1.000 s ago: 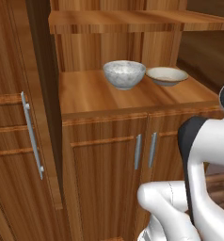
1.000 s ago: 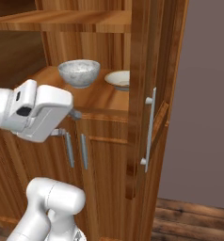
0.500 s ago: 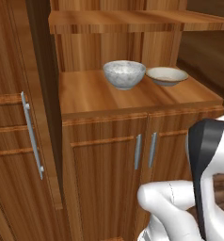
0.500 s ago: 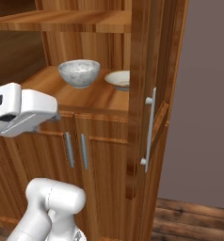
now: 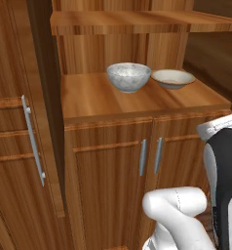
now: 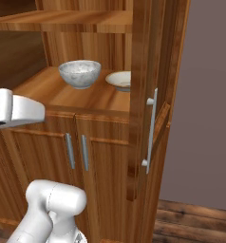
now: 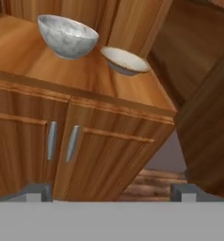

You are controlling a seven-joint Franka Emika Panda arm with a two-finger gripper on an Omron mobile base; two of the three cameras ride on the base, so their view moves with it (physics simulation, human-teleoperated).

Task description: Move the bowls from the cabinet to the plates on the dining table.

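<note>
Moved since the earlier frames: robot arm, its white forearm lower and further toward the left edge of the right base view than a second ago, when it stood in front of the shelf edge; in the left base view its dark-and-white upper link now sits lower at the right edge. Unchanged: both bowls, the doors and the camera framing. Item, largest: cabinet, tall, brown wood, upper doors swung open to either side, one open door with a vertical grey bar handle at the left of the left base view, the other open door with its handle at the right of the right base view. Two lower doors shut, a pair of slim grey handles side by side at their meeting edge. Wooden shelf above the lower doors, a second shelf higher up. Item: deep grey-white marbled bowl, upright on the shelf, toward its rear middle. Item: shallow beige bowl with a brown rim, upright on the same shelf, just beside the marbled bowl on its right, the two close but whether they touch cannot be told. Item, smallest: claw, fingertips spread wide with nothing between them, held about level with and in front of the shelf, facing the lower doors, well apart from both bowls.
</note>
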